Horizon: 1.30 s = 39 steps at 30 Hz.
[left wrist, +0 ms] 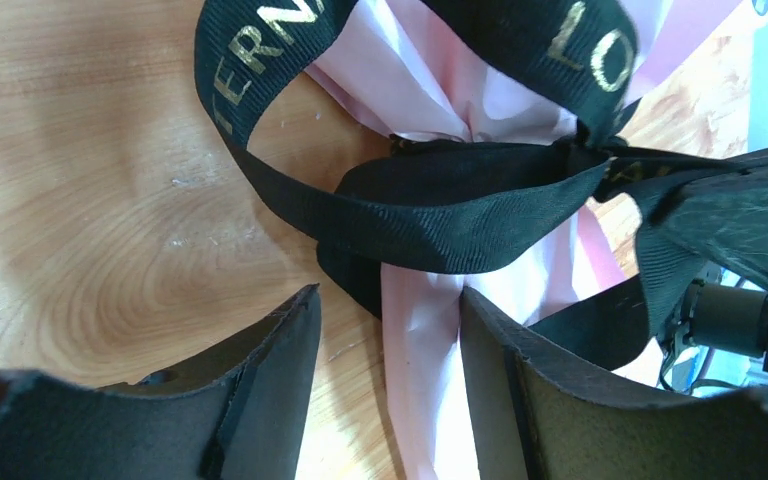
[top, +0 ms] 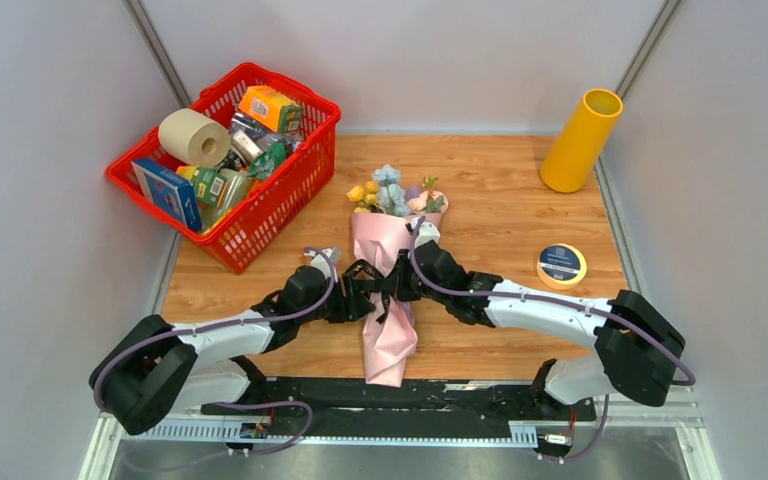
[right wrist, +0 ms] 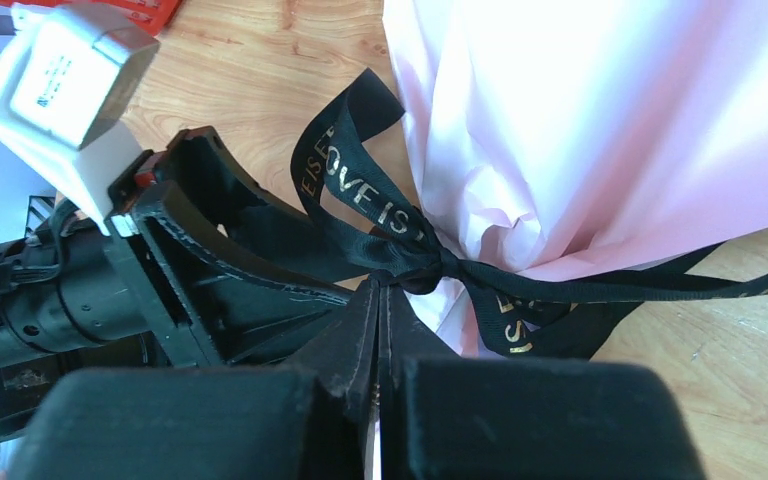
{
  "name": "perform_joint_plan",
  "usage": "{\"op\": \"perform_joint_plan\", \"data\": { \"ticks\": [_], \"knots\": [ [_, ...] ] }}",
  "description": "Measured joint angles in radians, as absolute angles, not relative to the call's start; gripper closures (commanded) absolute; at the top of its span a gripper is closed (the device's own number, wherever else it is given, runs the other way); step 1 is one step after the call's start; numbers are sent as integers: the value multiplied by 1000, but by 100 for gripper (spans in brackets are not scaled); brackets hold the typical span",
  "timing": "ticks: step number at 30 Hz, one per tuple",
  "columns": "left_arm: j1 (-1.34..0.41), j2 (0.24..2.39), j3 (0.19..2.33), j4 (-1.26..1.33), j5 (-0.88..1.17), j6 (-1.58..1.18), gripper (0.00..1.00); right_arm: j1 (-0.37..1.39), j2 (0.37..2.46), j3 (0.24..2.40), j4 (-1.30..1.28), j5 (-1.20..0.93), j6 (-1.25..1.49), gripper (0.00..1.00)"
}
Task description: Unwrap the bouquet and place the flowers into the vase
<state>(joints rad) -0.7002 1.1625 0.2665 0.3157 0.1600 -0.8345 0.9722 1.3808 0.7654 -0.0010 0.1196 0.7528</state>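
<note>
Two tools flank the bouquet, which lies on the worktop with its long axis running away from the arms, flowers at the far end: right tool pinched together on the ribbon at the knot, left tool with jaws apart just below it.

Wrapped bouquet; ribbon between left pincer, right pincer.

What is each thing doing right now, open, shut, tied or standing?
bouquet: lying flat, wrapped
black ribbon: tied in a bow
vase: standing, no flowers in it
left gripper: open over the bouquet
right gripper: shut on the black ribbon
red basket: full
tape ring: lying flat
</note>
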Motion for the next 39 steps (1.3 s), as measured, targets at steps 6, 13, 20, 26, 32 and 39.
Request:
{"op": "perform_joint_plan", "data": {
  "ticks": [6, 13, 20, 26, 32, 39],
  "knots": [
    [-700, 1205, 266, 353, 185, -827, 74, 972, 1363, 749, 0, 121, 758, 100],
    [-701, 1193, 266, 357, 186, -820, 100, 972, 1339, 736, 0, 140, 762, 100],
    [-701, 1174, 266, 356, 183, -820, 100, 947, 1320, 736, -5, 171, 758, 100],
    [-701, 1141, 258, 356, 170, -821, 100, 872, 1270, 721, -11, 188, 754, 100],
    [-701, 1103, 248, 336, 145, -820, 100, 809, 1194, 668, -11, 202, 752, 100],
    [-701, 1086, 236, 316, 117, -820, 100, 742, 1133, 635, -12, 224, 735, 100]
  ]
}}
